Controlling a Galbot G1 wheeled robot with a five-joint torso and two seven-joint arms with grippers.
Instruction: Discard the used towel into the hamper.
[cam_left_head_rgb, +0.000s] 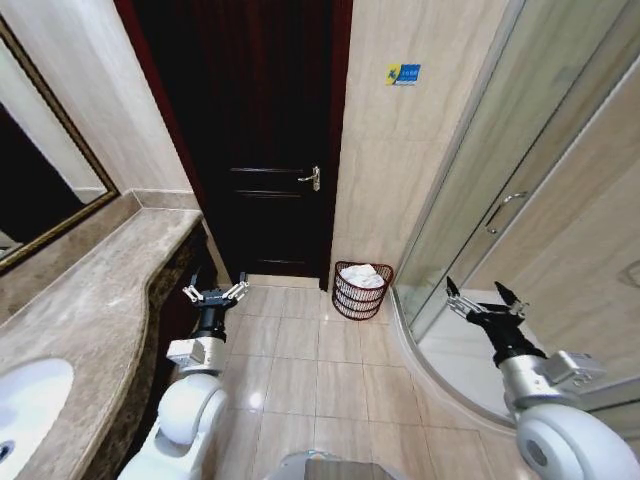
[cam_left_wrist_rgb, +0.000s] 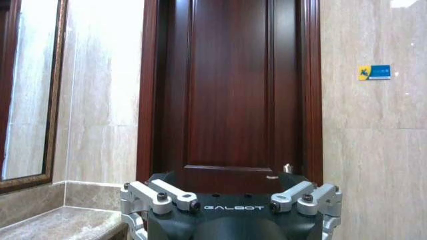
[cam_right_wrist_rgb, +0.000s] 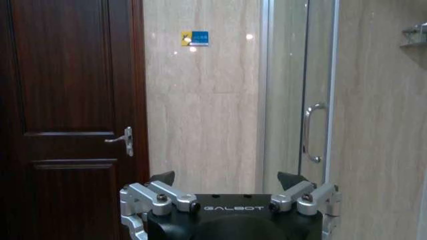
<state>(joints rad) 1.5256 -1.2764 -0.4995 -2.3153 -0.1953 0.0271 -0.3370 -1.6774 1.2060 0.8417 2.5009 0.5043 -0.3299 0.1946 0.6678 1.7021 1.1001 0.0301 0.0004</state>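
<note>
The hamper (cam_left_head_rgb: 356, 301), a small round reddish-brown wire basket, stands on the tiled floor against the wall between the dark door and the shower glass. A white towel (cam_left_head_rgb: 364, 276) lies bunched inside it, its top level with the rim. My left gripper (cam_left_head_rgb: 215, 292) is held up beside the counter edge, left of the hamper and well short of it, open with nothing between its fingers. My right gripper (cam_left_head_rgb: 485, 297) hovers open over the shower threshold to the hamper's right, also holding nothing.
A marble counter (cam_left_head_rgb: 90, 310) with a white sink (cam_left_head_rgb: 25, 400) runs along the left under a framed mirror (cam_left_head_rgb: 40, 190). The dark wooden door (cam_left_head_rgb: 260, 150) is closed ahead. The curved shower enclosure (cam_left_head_rgb: 500, 200) bounds the right. Tiled floor (cam_left_head_rgb: 300, 350) lies between.
</note>
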